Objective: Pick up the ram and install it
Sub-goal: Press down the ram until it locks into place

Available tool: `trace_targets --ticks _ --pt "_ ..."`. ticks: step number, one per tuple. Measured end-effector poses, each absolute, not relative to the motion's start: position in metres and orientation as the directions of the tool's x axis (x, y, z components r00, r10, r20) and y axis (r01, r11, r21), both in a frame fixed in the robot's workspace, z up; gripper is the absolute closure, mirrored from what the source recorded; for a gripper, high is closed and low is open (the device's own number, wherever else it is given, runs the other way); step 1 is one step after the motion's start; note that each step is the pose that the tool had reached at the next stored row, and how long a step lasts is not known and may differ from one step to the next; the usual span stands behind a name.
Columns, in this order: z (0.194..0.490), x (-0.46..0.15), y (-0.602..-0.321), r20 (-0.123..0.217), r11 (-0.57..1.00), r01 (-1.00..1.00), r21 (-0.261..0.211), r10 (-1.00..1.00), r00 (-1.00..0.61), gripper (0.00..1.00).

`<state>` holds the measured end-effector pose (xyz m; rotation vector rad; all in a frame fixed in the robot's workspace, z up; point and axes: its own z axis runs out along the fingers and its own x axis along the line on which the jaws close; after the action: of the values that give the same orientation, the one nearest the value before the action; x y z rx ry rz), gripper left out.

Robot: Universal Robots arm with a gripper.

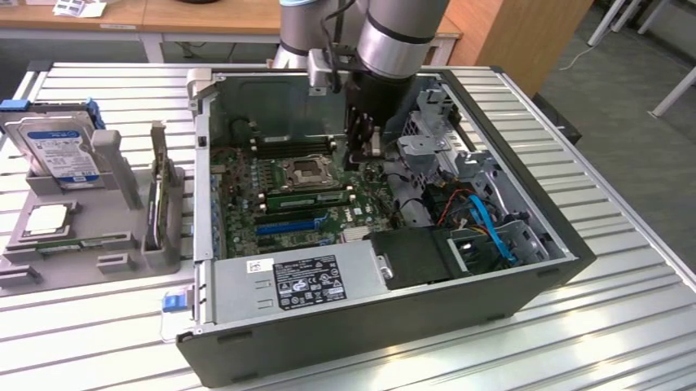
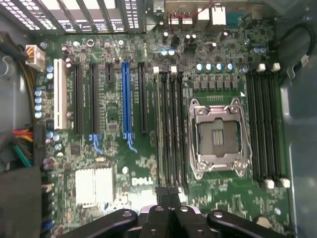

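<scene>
The ram (image 1: pixel 310 198) is a long green stick standing in one of the black memory slots beside the CPU socket (image 1: pixel 301 171) on the motherboard, inside the open computer case. In the wrist view it appears edge-on as a thin pale strip (image 2: pixel 159 124) in the slot farthest from the socket (image 2: pixel 217 136). My gripper (image 1: pixel 367 151) hangs over the board, a little above it, toward the exterior view's right of the socket. Its black fingers (image 2: pixel 168 194) are shut together with nothing between them, just past the end of the memory slots near the DELL mark.
The case walls (image 1: pixel 522 204), drive cage and power supply (image 1: pixel 299 281) surround the board, with blue and orange cables (image 1: pixel 490 228) on the exterior view's right. A grey fixture (image 1: pixel 120 179) on the exterior view's left holds a hard drive (image 1: pixel 55 147), a CPU (image 1: pixel 49 218) and an upright card.
</scene>
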<state>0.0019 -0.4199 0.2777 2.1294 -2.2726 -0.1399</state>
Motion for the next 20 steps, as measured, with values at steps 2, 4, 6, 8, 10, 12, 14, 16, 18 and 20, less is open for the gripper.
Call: trace_targets --ticks 2,4,6,8,10,12,14,16,18,20 --pt "0.274 -0.003 -0.42 -0.044 0.063 -0.995 0.082 -0.997 -0.067 0.89" --pt "0.271 -0.007 -0.42 -0.044 0.063 -0.995 0.081 -0.997 -0.067 0.89" --pt "0.267 -0.006 -0.42 -0.044 0.063 -0.995 0.081 -0.997 -0.067 0.89" --pt "0.263 -0.005 -0.42 -0.044 0.063 -0.995 0.08 -0.997 -0.066 0.89" --pt "0.26 0.0 -0.42 -0.044 0.063 -0.995 0.081 -0.997 -0.066 0.89" --pt "0.256 0.006 -0.42 -0.044 0.062 -0.995 0.081 -0.997 -0.066 0.89" --pt "0.255 0.006 -0.42 -0.043 0.062 -0.995 0.081 -0.997 -0.066 0.89" --pt "0.252 0.006 -0.42 -0.044 0.062 -0.995 0.081 -0.997 -0.066 0.89" --pt "0.249 0.006 -0.42 -0.044 0.062 -0.995 0.081 -0.997 -0.066 0.89" --pt "0.245 0.006 -0.42 -0.044 0.062 -0.995 0.081 -0.997 -0.066 0.89"
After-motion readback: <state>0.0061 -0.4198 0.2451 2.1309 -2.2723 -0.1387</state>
